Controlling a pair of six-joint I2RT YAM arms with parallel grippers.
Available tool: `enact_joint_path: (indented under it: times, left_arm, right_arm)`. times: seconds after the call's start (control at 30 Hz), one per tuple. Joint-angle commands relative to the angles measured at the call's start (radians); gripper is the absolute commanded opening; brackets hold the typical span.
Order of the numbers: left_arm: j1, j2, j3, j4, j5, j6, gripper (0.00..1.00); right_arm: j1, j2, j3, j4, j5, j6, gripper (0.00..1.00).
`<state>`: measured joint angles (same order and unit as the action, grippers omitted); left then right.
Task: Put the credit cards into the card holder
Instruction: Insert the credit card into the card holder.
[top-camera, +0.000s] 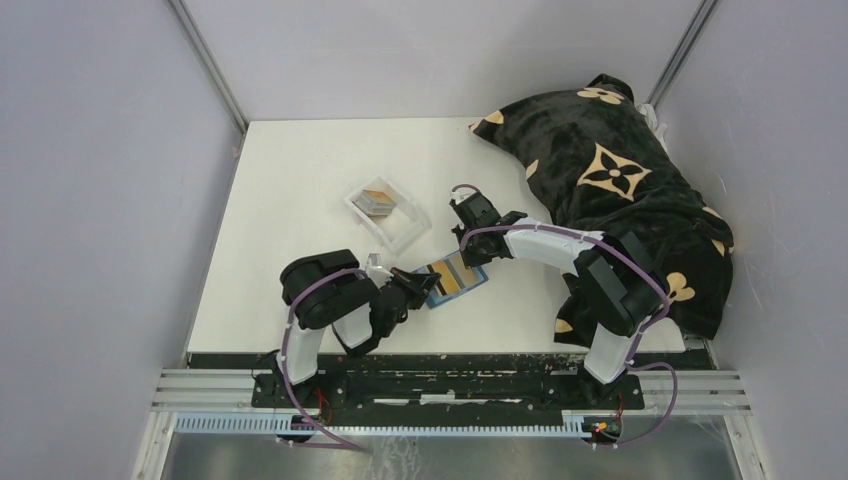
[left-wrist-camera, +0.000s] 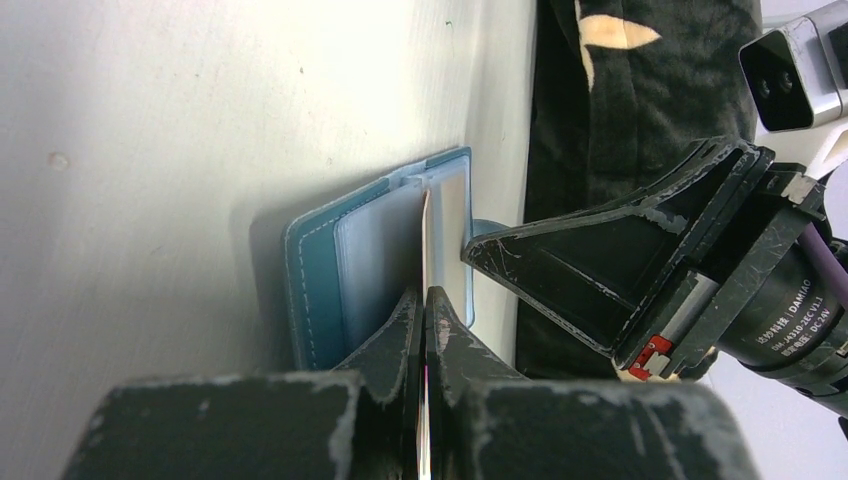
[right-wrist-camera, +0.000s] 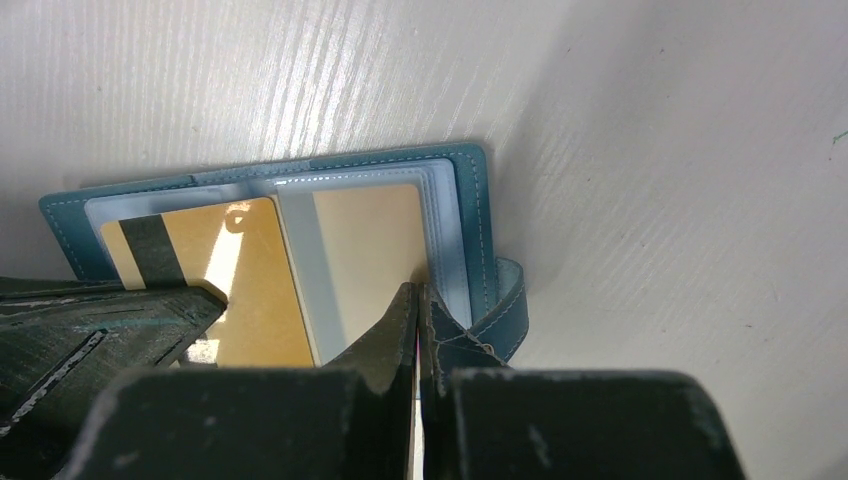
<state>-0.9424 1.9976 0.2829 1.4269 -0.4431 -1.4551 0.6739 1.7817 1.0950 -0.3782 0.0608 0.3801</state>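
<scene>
Credit cards (top-camera: 378, 203) are not all stowed: some sit in the clear tray (top-camera: 410, 225), while one gold card (right-wrist-camera: 250, 300), pinched between the pressed-together fingers of the left gripper (left-wrist-camera: 424, 295), lies over the left page of the open card holder (right-wrist-camera: 300, 250) on the table (top-camera: 300, 170) between the arms. Right gripper (right-wrist-camera: 418, 290), fingers shut on nothing visible, pins the holder's right edge; whether the gold card has entered its sleeve is hidden.
</scene>
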Motion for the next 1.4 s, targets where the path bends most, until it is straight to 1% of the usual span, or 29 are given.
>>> enact_joint_path:
  times: [0.0,0.63,1.1,1.37]
  left_arm:
    - [0.004,0.031,0.021,0.046,-0.016,-0.038,0.03]
    - [0.0,0.055,0.047,0.025,-0.014,-0.032,0.03]
    - [-0.018,0.026,0.101,-0.084,-0.007,0.031,0.03]
    - [-0.029,-0.012,0.147,-0.229,0.016,0.069,0.03]
  right_arm:
    - [-0.003,-0.012,-0.011,0.012,-0.004,0.0,0.01]
    - [-0.002,-0.013,-0.02,0.016,-0.01,0.004,0.01]
    - [-0.003,-0.013,-0.02,0.017,-0.017,0.007,0.01]
    - [-0.003,-0.012,-0.03,0.026,-0.028,0.01,0.01]
